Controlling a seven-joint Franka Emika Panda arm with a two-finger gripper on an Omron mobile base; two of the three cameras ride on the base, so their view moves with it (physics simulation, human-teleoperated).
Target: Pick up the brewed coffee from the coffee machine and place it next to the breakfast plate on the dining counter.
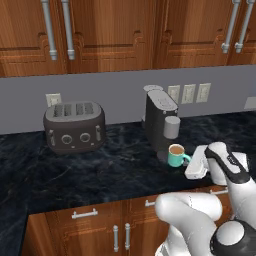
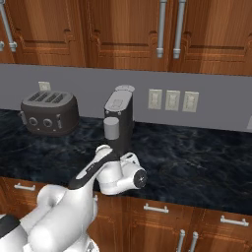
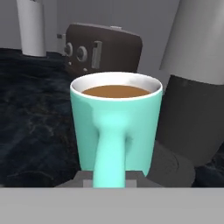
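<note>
Gripping teal mug handle, end effector directly behind.

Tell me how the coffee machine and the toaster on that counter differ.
The coffee machine is tall and narrow; the toaster is low and wide. The coffee machine carries a silver cylinder at its front with a teal mug below it; the toaster has four top slots and round front knobs. Both are dark appliances standing on the black marbled counter by the grey wall.
</note>
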